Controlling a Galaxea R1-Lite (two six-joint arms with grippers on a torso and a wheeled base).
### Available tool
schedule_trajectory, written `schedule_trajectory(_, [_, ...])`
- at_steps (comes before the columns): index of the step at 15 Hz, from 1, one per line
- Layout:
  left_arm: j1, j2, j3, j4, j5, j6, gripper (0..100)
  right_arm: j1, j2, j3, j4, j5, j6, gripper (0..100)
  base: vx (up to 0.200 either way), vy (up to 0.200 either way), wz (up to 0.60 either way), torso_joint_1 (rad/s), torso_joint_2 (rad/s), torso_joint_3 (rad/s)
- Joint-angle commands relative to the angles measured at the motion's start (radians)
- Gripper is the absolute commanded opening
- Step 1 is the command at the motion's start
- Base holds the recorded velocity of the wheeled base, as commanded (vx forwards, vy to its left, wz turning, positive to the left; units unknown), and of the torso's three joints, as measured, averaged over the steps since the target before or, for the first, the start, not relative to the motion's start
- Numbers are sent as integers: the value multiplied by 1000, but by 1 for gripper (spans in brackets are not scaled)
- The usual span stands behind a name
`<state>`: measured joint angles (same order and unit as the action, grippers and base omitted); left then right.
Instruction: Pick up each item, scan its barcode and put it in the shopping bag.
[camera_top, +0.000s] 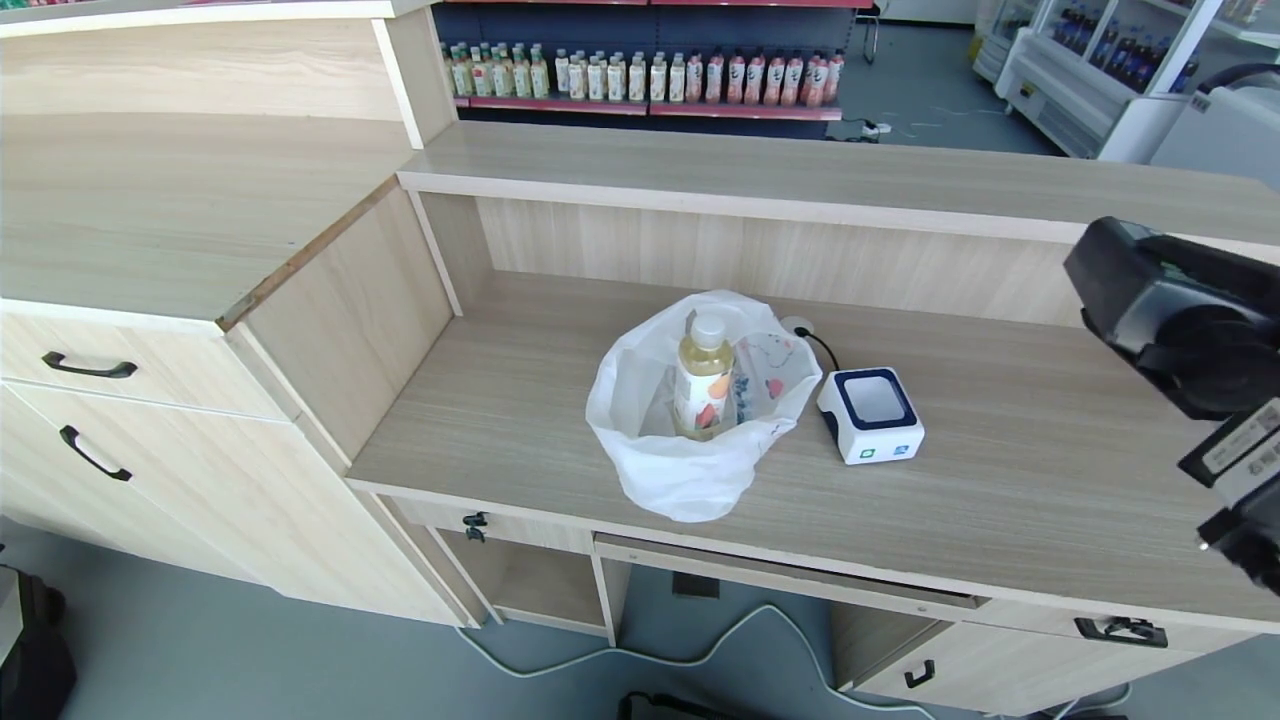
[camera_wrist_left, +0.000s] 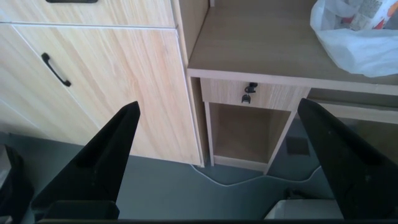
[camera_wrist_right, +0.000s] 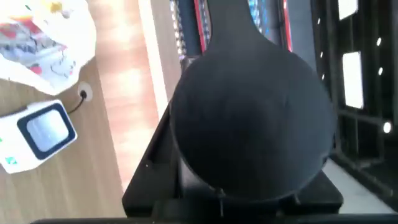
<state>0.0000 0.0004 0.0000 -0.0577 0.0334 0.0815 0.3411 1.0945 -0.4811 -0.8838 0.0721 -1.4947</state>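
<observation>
Left gripper (camera_wrist_left: 217, 104): released, my two dark fingers (camera_wrist_left: 93, 168) spread wide with nothing between them; held low, facing the cabinet front below the counter top.
Cabinet door (camera_wrist_left: 106, 93): pale wood with a black handle (camera_wrist_left: 55, 68), beyond one of my fingers.
Open compartment (camera_wrist_left: 245, 134): under the counter, seen between my fingers; a key lock (camera_wrist_left: 249, 93) sits on the panel above it.
Floor cable (camera_wrist_left: 236, 183): pale line on the grey floor before the compartment.
Shopping bag (camera_wrist_left: 360, 46): white plastic, up on the counter near its front edge, well apart from my left gripper.
Right gripper (camera_wrist_right: 249, 118): a dark rounded bulk close to the lens that blocks much of what lies beyond; clenched on that bulk.
Scanner (camera_wrist_right: 40, 134): white box with a dark-framed window, flat on the counter near the bag.
Scanner cable (camera_wrist_right: 79, 99): dark, ending at a round hole in the counter.
Counter (camera_top: 1000, 470): pale wood, carrying bag and scanner.
Bottle (camera_top: 703, 375): upright inside the open bag, white cap, yellowish drink.
Bag and scanner: just beside each other, scanner on my right; touching or not, I cannot tell.
Right arm (camera_top: 1180, 320): black, over the counter's right end, well apart from the scanner.
Raised ledge (camera_top: 800, 170): walls off the counter's far side.
Side panel (camera_top: 350, 320): closes the counter on my left.
Shop shelf (camera_top: 640, 75): row of bottles far behind.
</observation>
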Motion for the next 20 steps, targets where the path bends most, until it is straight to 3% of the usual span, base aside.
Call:
schedule_trajectory(1, [0,0,0,-1,0,0,100,-356,-110,70,13,-92,341,0,0,0,0,0,0,0])
schedule_trajectory(2, [0,0,0,-1,0,0,100,-478,-111,68,42,-71,470,0,0,0,0,0,0,0])
schedule_trajectory(4, [0,0,0,-1,0,0,100,-594,-108,70,69,-61,582,0,0,0,0,0,0,0])
schedule_trajectory(6, [0,0,0,-1,0,0,100,-599,-100,70,91,-5,680,0,0,0,0,0,0,0])
schedule_trajectory(10, [0,0,0,-1,0,-2,100,-603,-99,71,106,75,728,0,0,0,300,2,0,2])
schedule_trajectory(18, [0,0,0,-1,0,0,100,-760,108,4,126,41,904,0,0,0,600,2,2,4])
schedule_trajectory(20, [0,0,0,-1,0,0,100,-757,226,-53,149,-8,1117,0,0,0,300,1,-1,4])
